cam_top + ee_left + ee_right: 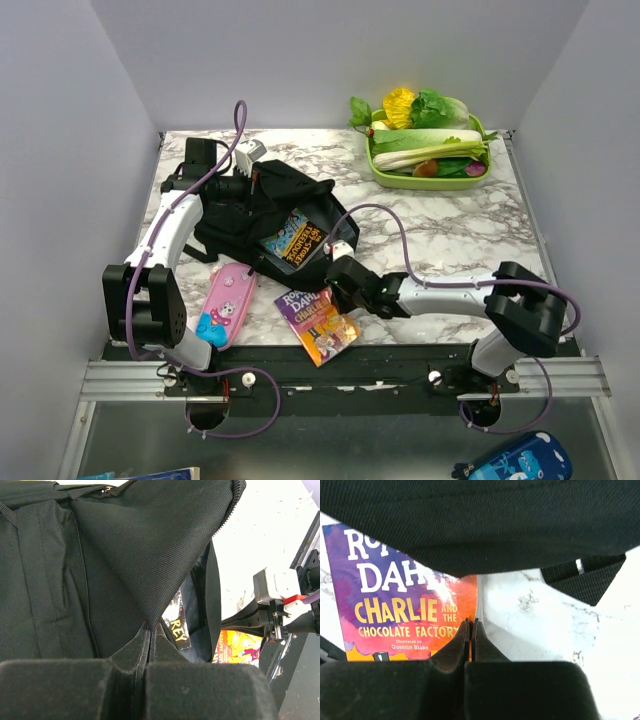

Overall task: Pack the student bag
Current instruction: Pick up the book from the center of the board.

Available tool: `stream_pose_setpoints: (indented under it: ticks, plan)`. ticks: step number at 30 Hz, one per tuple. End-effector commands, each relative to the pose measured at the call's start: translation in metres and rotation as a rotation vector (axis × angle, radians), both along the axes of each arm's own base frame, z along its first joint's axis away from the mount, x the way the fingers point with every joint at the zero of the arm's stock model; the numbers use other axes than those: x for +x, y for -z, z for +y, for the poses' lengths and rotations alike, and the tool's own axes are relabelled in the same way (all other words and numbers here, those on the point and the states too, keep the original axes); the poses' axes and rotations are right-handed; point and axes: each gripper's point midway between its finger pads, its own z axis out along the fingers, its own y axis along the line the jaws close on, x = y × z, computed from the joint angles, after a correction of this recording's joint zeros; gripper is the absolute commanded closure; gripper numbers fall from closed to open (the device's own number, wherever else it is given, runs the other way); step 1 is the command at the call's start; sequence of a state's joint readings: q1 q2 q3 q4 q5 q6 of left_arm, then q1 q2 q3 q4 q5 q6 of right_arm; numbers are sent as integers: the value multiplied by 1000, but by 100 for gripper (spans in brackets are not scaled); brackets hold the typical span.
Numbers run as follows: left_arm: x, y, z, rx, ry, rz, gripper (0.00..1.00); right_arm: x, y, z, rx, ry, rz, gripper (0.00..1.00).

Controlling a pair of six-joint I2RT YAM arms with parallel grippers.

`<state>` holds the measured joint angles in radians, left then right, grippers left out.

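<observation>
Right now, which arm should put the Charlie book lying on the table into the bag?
Right. The right gripper is shut on the Charlie book at its edge, while the left gripper is busy pinching the student bag flap up.

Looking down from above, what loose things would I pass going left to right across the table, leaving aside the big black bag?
Pink pencil case → Charlie and the Chocolate Factory book → green tray of vegetables.

Matt cloth bag [125, 555], glossy book [405, 595]

Marble table [450, 225]: student bag [235, 215], book [318, 325], tray [395, 178]
</observation>
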<state>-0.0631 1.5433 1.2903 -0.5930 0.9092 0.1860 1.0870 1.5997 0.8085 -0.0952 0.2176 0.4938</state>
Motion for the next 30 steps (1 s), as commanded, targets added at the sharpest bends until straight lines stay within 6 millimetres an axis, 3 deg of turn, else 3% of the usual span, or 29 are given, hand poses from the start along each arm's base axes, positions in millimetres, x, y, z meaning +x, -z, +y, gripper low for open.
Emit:
stream_pose_setpoints:
  ticks: [1,3,4,6,9,14,19,22,23,26,28,30]
  plan:
    - [2,-14,-2,-1,11,-49,100,-44,26,-36,-83,-54,146,100]
    - [5,-13,-2,2,3,-49,100,-49,15,-37,-37,-79,137,99]
    - [6,-12,-2,3,2,-46,100,-48,-4,-33,20,-91,107,99]
    - [7,-12,-2,4,0,-48,100,-54,-16,-36,62,-118,91,99]
    - [9,-12,-1,8,-6,-49,100,-56,-52,-36,178,-149,18,99]
    - [9,-13,0,11,-9,-54,100,-38,-108,-46,238,-98,-130,99]
    - [8,-13,0,15,-8,-54,100,-16,-191,-40,323,-96,-319,99]
    - [8,-14,0,11,-5,-54,100,-5,-221,-33,324,-104,-393,99]
    - [7,-14,-1,11,-4,-54,100,0,-247,-30,352,-92,-436,99]
    - [5,-13,-2,9,-2,-54,100,11,-292,-27,382,-85,-527,99]
    - [4,-12,-2,7,0,-52,100,18,-303,-25,373,-76,-559,99]
    - [4,-15,-4,1,1,-53,100,30,-295,-19,327,-73,-558,99]
